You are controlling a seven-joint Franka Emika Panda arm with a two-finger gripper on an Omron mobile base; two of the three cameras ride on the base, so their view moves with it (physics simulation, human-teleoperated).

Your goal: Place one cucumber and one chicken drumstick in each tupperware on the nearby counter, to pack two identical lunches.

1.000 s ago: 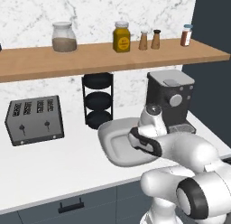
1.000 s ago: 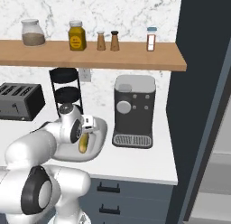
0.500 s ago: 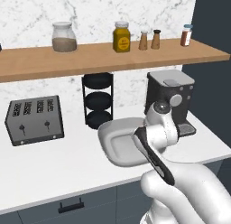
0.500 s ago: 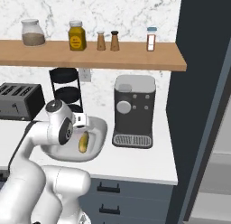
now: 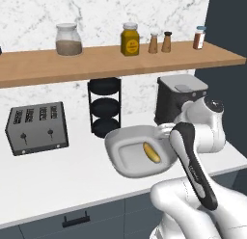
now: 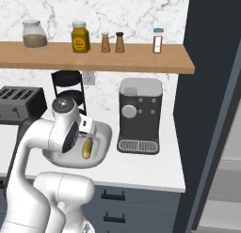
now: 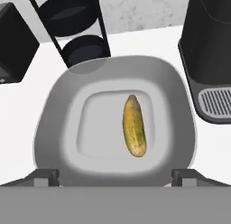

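I have the fingers spread wide and empty, poised above the tupperware, which sits on the tabletop between the black tiered stand and the coffee machine, toward the right end of the tabletop. A cucumber lies loose in its well, right of centre and lengthwise away from me. I see no chicken drumstick in it, so I judge this lunch half packed.

What worries me most is the arm's own bulk. My forearm crosses the tupperware's right rim in the left base view, and the coffee machine stands just beside that same rim. A careless swing to the right could knock the machine or clip the rim and skid the tupperware toward the tabletop's front edge, which is not far from its near rim. A drop in height while withdrawing could catch the raised rim with a fingertip and tip the cucumber out.

The wooden shelf with its jars runs overhead along the back wall, so a straight lift has a ceiling if I drift toward the rear. The stand crowds the back left corner of the tupperware.

The open room is to the left: a broad bare stretch of tabletop lies between the tupperware and the toaster, and the front side is free too. I would rise modestly, then pull back toward the front edge.
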